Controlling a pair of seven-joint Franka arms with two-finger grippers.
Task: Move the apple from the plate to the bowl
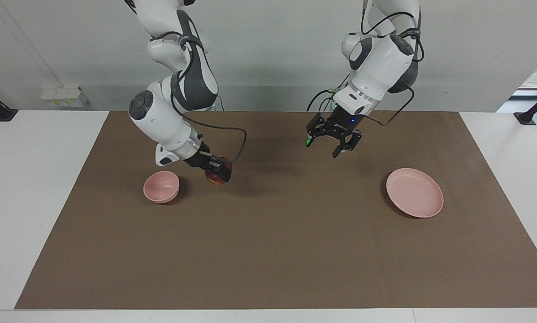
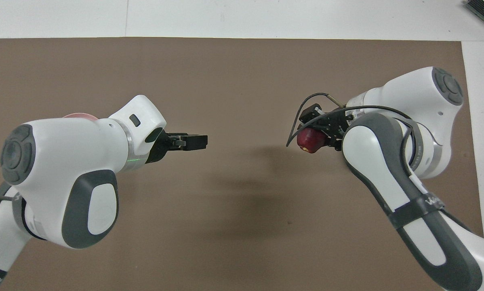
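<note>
Apple (image 2: 311, 140) in right gripper (image 1: 219, 172); bowl (image 1: 161, 186) overhead-hidden.

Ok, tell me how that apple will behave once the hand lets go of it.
The apple is round, so it will probably roll if released on the mat rather than in the bowl. It looks firm and smooth in the right hand, so it may slip. The bowl's deep wall should stop it.

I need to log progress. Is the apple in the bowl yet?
Not yet. The right gripper holds the apple in the air beside the bowl, whose inside shows only pink.
</note>
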